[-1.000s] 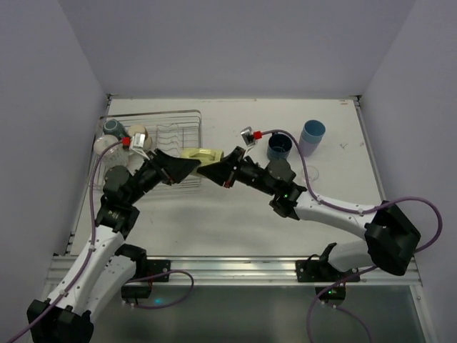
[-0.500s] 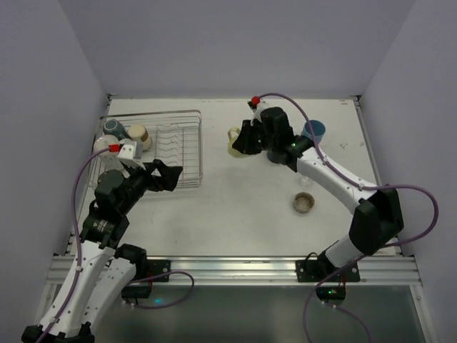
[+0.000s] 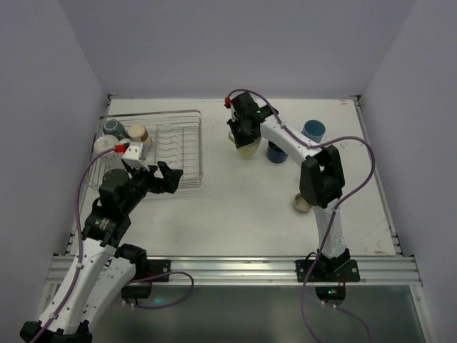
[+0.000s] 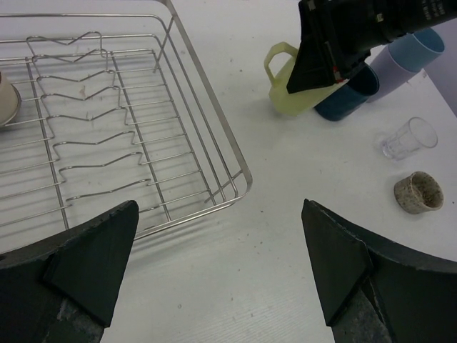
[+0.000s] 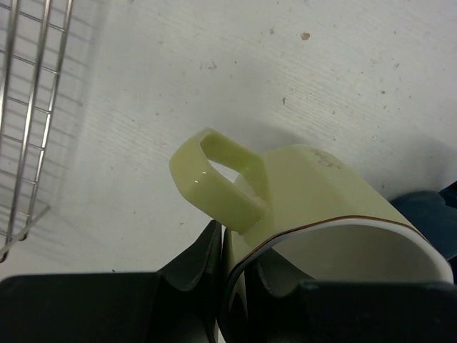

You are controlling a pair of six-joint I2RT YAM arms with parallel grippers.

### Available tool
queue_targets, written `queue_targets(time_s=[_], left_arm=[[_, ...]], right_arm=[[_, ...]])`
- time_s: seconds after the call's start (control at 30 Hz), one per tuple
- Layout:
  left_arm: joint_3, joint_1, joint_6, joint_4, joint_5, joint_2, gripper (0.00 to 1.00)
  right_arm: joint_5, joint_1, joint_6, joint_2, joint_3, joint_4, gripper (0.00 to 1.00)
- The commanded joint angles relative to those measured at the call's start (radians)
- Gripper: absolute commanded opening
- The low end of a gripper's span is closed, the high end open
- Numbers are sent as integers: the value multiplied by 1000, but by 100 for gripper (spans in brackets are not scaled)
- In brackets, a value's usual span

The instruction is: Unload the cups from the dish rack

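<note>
My right gripper point(image 3: 243, 136) is shut on the rim of the pale yellow mug point(image 3: 248, 148), one finger inside and one outside next to the handle point(image 5: 214, 179). The mug point(image 4: 293, 96) is slightly tilted, low at the table just left of the navy cup point(image 3: 277, 151). The silver wire dish rack point(image 3: 171, 136) stands at the far left with a dark teal cup point(image 3: 112, 128), a tan cup point(image 3: 137, 133) and a pale cup point(image 3: 105, 145) at its left end. My left gripper point(image 3: 168, 179) is open and empty over the table by the rack's near right corner point(image 4: 239, 182).
A light blue cup point(image 3: 312, 129) stands right of the navy one, on a lavender cup point(image 4: 397, 70). A clear glass point(image 4: 408, 137) and a small speckled cup point(image 3: 303, 204) stand nearer, on the right. The right arm stretches across the table's middle.
The left gripper has drawn back from the yellow mug to the rack's near corner. The right gripper has carried the mug farther back and lowered it beside the navy cup.
</note>
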Motion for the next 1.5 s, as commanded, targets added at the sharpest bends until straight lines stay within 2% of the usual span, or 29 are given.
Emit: queue_targets(time_s=[0.0, 0.17, 0.23, 0.27, 0.3, 0.37, 0.4, 0.5, 0.53, 0.67, 0.77, 0.8, 0.97, 1.03, 1.07, 1.2, 1.47], left_arm=[[6, -7, 34, 8, -20, 5, 100], [14, -7, 45, 1, -58, 15, 100], [15, -4, 46, -4, -93, 20, 100], [17, -4, 46, -7, -107, 20, 100], [20, -4, 46, -10, -136, 23, 100], [25, -4, 45, -21, -185, 25, 100], [28, -3, 42, -25, -234, 26, 100], [40, 5, 22, -41, -303, 32, 100], [46, 6, 14, -48, -310, 37, 100], [100, 8, 5, -59, -325, 89, 100], [153, 8, -1, -59, -446, 153, 100], [182, 12, -9, -61, -493, 195, 100], [239, 75, -40, -41, -558, 304, 100], [247, 188, -64, -33, -516, 341, 100], [247, 278, -75, -30, -493, 360, 100], [282, 397, -118, -19, -492, 428, 100], [431, 480, -92, -4, -503, 695, 100]], right_arm=[[0, -4, -68, 34, 104, -42, 0], [1, -4, -59, 68, 85, 9, 0], [14, -3, -52, 71, 84, 15, 6], [18, -3, -50, 70, 84, 18, 10], [20, -1, -49, 68, 82, 21, 24], [14, 6, -52, 51, 73, 29, 40], [18, 8, -52, 39, 65, 35, 51], [15, 11, -39, -37, 21, 75, 66], [8, 11, -38, -63, -10, 96, 76], [-84, 17, -7, -209, -112, 171, 91], [-126, 34, 27, -355, -260, 280, 99], [-147, 37, 40, -395, -299, 312, 99], [-201, 42, 70, -623, -562, 489, 99], [-210, 40, 62, -666, -620, 504, 99], [-209, 39, 56, -673, -633, 503, 99], [-232, 38, 50, -691, -654, 507, 99], [-336, 38, 73, -693, -668, 552, 99]])
